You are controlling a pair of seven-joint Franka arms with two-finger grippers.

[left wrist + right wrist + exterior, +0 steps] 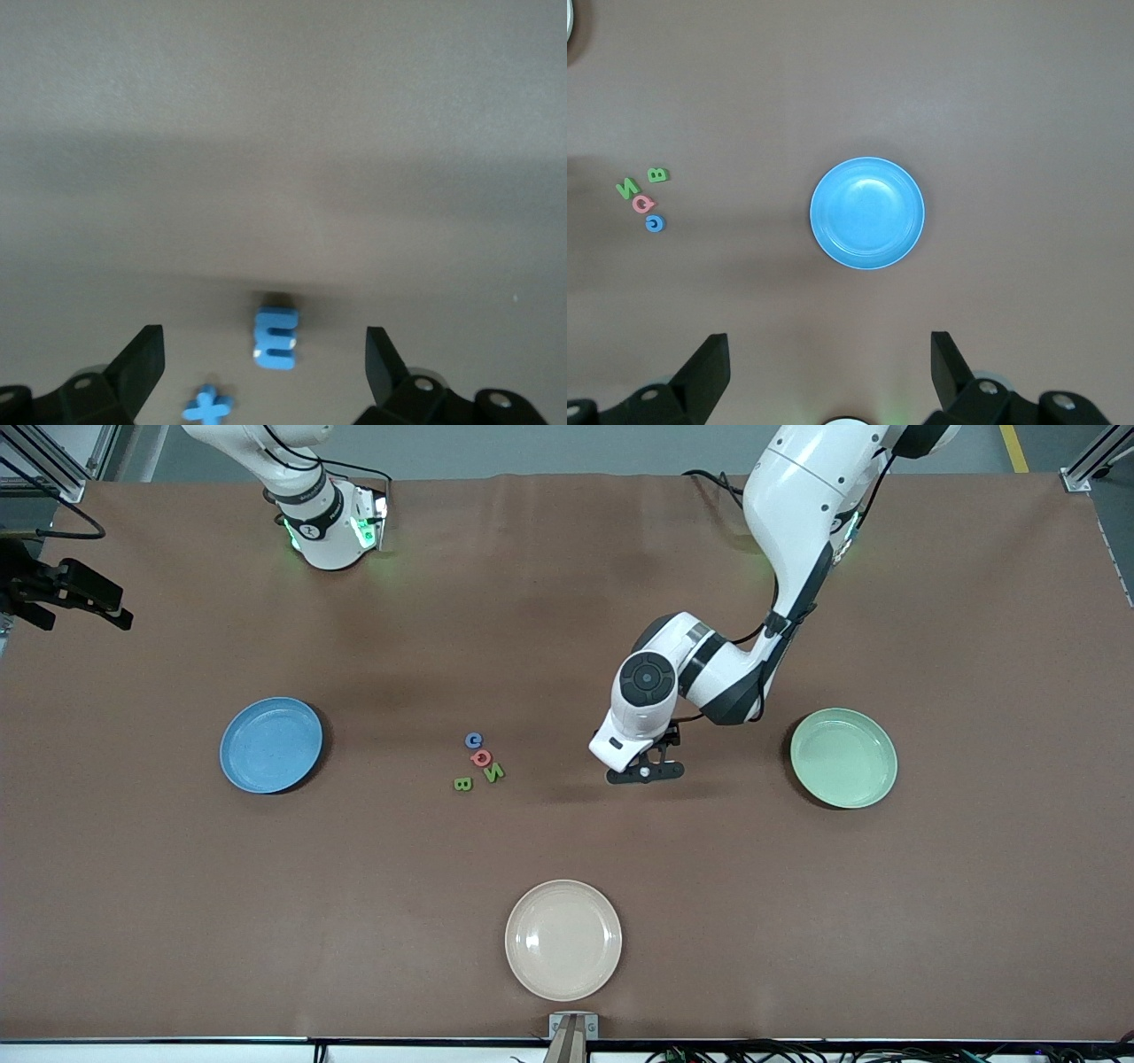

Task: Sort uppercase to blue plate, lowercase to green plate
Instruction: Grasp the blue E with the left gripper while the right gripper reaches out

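Uppercase pieces lie in a cluster mid-table: blue G [474, 740], pinkish-red Q [481, 758], green N [493, 772] and green B [462, 784]. The right wrist view shows them too, G [655, 223], Q [644, 204], N [626, 188] and B [657, 174]. My left gripper [645, 772] hangs low over the table between the cluster and the green plate [843, 757]. It is open, and the lowercase blue m [276, 337] lies between its fingers, with the blue x [209, 406] beside it. My right gripper [830, 376] is open and empty, high over the blue plate [270, 744] [866, 212].
A cream plate [563, 939] sits near the table's front edge, nearer the camera than the letters. All three plates hold nothing. My black right gripper juts in at the right arm's end of the table.
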